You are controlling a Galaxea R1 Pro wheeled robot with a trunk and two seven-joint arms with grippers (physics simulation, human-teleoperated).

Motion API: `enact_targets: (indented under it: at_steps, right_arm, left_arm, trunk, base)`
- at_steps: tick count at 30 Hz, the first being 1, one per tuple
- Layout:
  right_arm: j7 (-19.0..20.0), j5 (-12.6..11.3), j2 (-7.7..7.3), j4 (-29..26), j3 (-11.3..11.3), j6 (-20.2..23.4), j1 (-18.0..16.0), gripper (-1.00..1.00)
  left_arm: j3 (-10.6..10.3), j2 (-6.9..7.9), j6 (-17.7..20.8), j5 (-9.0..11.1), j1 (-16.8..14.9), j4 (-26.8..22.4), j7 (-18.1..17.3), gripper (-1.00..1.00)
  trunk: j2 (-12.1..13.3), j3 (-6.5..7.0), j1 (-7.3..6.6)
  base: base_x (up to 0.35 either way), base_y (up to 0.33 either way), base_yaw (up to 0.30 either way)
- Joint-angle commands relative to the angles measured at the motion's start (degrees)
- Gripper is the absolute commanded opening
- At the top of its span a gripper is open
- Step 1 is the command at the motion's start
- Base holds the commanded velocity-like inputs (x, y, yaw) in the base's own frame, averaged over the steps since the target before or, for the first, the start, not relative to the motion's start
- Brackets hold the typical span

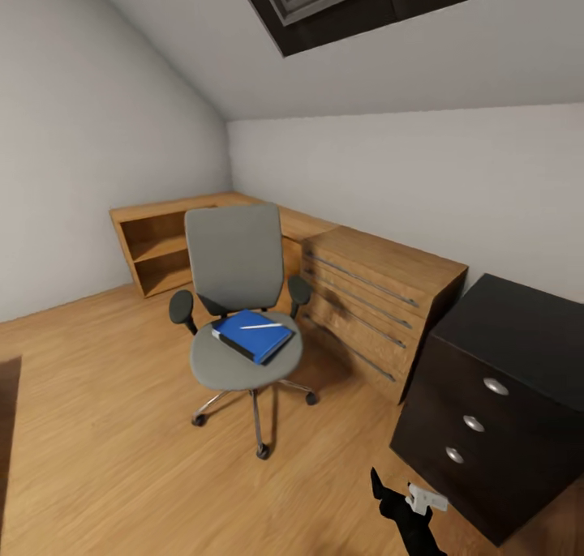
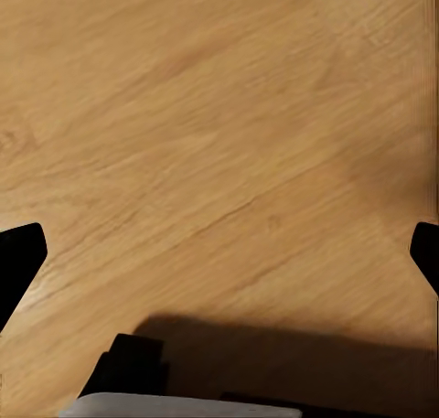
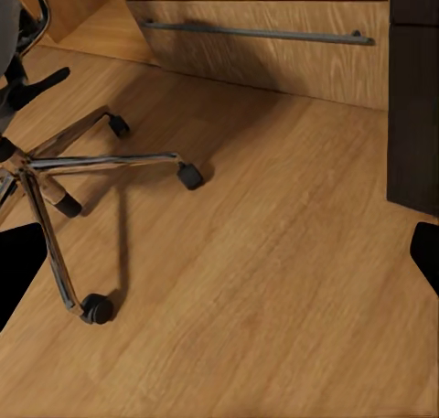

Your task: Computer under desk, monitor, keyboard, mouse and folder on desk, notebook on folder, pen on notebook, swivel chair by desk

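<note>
In the attic bedroom, the blue folder (image 1: 252,335) lies flat on the seat of the grey swivel chair (image 1: 236,297), a thin white pen (image 1: 261,326) resting on top, with the black desk (image 1: 519,329) well apart. Both the left gripper (image 2: 219,253) and right gripper (image 3: 219,253) hang wide open and empty above the plank floor (image 1: 97,426). The folder looks light and stiff, best pinched at an overhanging edge, though the loose pen may well roll off.
</note>
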Motion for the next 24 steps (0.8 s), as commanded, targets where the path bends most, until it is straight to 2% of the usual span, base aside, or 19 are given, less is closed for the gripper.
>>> enact_targets:
  at_steps: [1,8,11,13,20,24]
  right_arm:
    - [0.47,-0.59,0.05,0.18,0.3,-0.07,-0.05,1.0]
    - [0.43,0.93,0.54,0.75,1.3,-0.07,-0.05,1.0]
    - [0.18,3.98,1.01,0.88,1.52,-0.07,-0.05,1.0]
    - [-0.27,5.02,1.13,0.91,1.55,-0.07,-0.05,1.0]
    - [-1.35,6.32,1.26,0.93,1.76,-0.05,-0.05,1.0]
    - [-1.49,8.18,1.28,0.94,1.77,-0.03,-0.05,1.0]
  left_arm:
    - [-0.29,0.06,0.27,0.59,0.02,0.21,0.45,1.0]
    - [-0.36,0.07,0.25,0.57,0.01,1.9,0.42,1.0]
    - [-0.4,0.0,0.23,0.57,-0.02,2.6,0.42,1.0]
    - [-0.43,0.02,0.23,0.57,-0.03,2.85,0.42,1.0]
    - [-0.41,0.12,-0.03,0.62,-0.01,3.61,0.42,1.0]
    - [-0.39,0.13,-2.23,0.66,0.0,5.16,0.42,1.0]
  trunk:
    - [0.39,0.16,-0.23]
    - [3.2,1.59,-1.77]
    - [4.4,2.21,-2.43]
    - [5.2,2.63,-2.87]
    - [8.01,4.11,-4.41]
    - [9.61,4.96,-5.28]
  base:
    - [0.0,0.0,-0.281]
    - [0.0,0.0,-0.281]
    - [0.0,0.0,-0.276]
    - [0.0,0.0,-0.27]
    - [0.0,0.0,-0.27]
    - [0.0,0.0,-0.272]
